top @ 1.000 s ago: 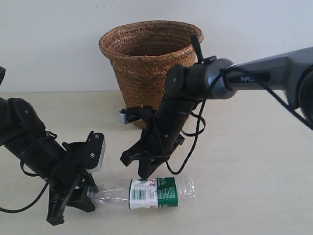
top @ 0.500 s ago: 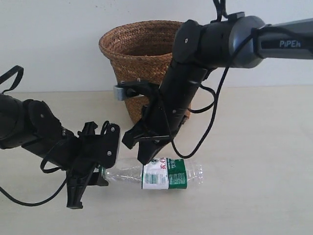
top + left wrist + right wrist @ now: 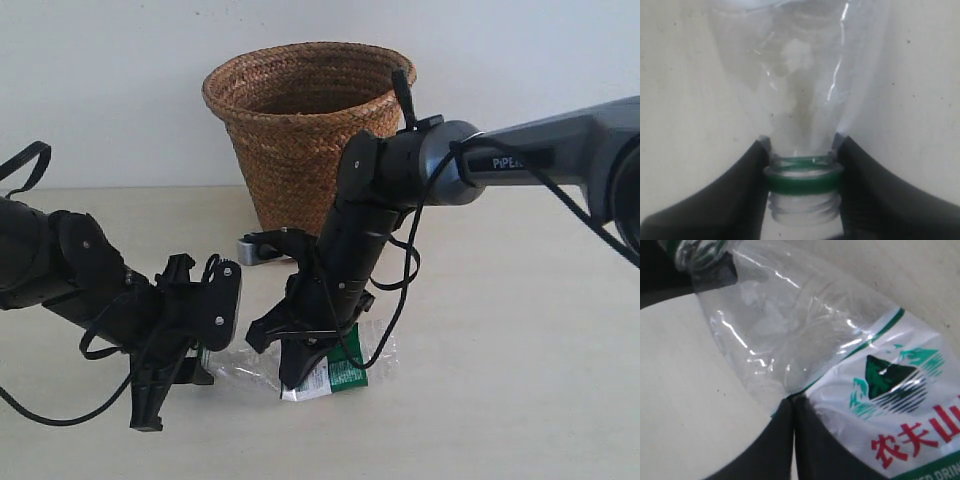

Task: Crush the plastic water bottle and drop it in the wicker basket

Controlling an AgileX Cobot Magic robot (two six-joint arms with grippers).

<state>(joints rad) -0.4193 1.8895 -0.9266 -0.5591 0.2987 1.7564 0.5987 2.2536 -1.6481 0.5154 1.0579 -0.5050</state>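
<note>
The plastic water bottle (image 3: 345,372) lies on its side on the pale table, buckled and flattened around its white-and-green label (image 3: 895,405). My left gripper (image 3: 203,358) is shut on the bottle's neck; in the left wrist view its gripper (image 3: 802,170) clamps the neck at the green ring (image 3: 802,181), with bare threads showing below it and no cap. My right gripper (image 3: 292,378) is shut, and its closed tips (image 3: 793,402) press into a crease of the bottle (image 3: 805,325) at the label's edge. The wicker basket (image 3: 300,130) stands upright behind both arms.
The right arm (image 3: 440,165) reaches in from the right, in front of the basket, with loose black cables hanging round its wrist. The left arm (image 3: 50,265) lies low along the table at the left. A plain white wall stands behind.
The right arm has come down and pressed its shut fingertips into the bottle, which has collapsed around the label. The left gripper has kept hold of the neck, hardly moving.
</note>
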